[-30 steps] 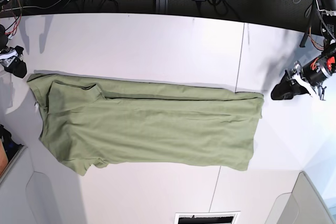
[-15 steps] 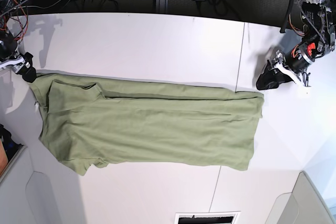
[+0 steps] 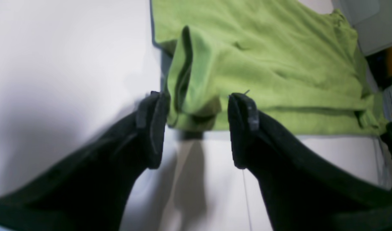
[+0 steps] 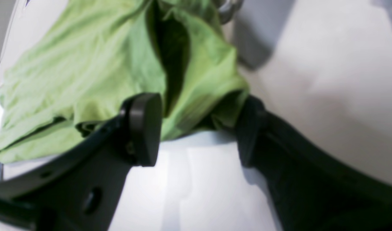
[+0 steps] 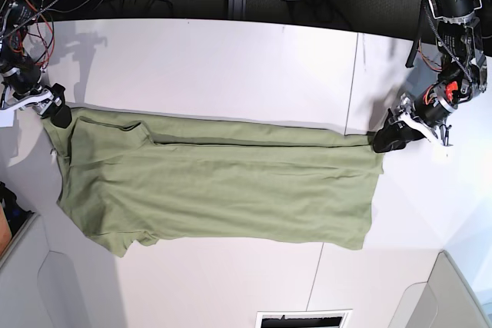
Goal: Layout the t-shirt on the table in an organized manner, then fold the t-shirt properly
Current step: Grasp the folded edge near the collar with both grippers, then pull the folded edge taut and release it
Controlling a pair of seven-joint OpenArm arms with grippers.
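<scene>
- An olive-green t-shirt [image 5: 215,186] lies flat on a white surface [image 5: 215,59], already folded lengthwise into a long band. Its long axis runs side to side across the overhead view.
- The right gripper [image 5: 58,113] sits at the band's far corner on the view's left, the collar and sleeve end. The left gripper [image 5: 384,140] sits at the matching far corner on the view's right, the hem end.
- Each arm is nearest its own end, so neither needs to cross over.
- In the left wrist view, the left gripper's [image 3: 197,128] jaws stand open, with the folded hem corner lying just ahead, between the tips.
- In the right wrist view, the right gripper's [image 4: 197,131] jaws also stand open, straddling a bunched corner of cloth. The picture is blurred, but nothing looks pinched.
- The next move likely turns on both grippers closing on these two far corners together.
</scene>
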